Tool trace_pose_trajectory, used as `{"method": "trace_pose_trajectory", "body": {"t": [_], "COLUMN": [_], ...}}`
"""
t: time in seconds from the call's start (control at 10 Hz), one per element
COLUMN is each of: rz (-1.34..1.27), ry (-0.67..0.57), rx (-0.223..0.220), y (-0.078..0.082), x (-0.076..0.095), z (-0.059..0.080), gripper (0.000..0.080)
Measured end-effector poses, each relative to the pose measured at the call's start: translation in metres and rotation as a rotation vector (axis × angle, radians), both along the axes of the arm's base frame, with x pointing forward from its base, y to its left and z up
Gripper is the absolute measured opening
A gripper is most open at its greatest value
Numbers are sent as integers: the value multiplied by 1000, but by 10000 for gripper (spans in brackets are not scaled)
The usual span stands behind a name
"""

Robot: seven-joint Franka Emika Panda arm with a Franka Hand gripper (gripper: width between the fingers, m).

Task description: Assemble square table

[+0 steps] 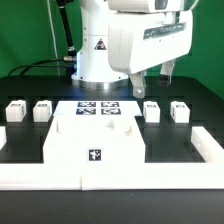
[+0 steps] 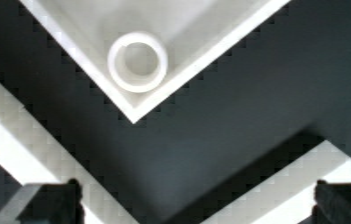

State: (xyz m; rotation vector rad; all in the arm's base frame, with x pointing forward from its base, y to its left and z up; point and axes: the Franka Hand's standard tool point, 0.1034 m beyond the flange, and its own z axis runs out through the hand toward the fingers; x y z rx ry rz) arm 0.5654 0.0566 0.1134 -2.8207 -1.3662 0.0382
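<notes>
The arm reached down over the desk (image 1: 205, 125), its gripper (image 1: 152, 82) spread wide and empty above a socketed corner of the one square panel (image 1: 95, 143), which lay flat mid-desk. Four block legs (image 1: 43, 108) stood in a row, two on either side.

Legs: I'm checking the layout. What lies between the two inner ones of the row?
The marker board lies between the inner leg on the exterior view's left and the inner leg on its right; only the exterior view shows this.
</notes>
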Motion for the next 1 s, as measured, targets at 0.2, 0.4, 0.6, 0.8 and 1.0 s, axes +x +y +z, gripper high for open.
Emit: {"method": "trace_pose_trajectory", "body": {"t": [0.2,0.4,0.6,0.8,1.0], "rz": [0,0,0,11,23], "ry": [0,0,0,1,1], "rx": [0,0,0,0,1], "y": [0,0,0,0,0], "x": [0,0,0,0,0], "z": [0,0,0,0,0], "gripper": [650,650,650,650,650]}}
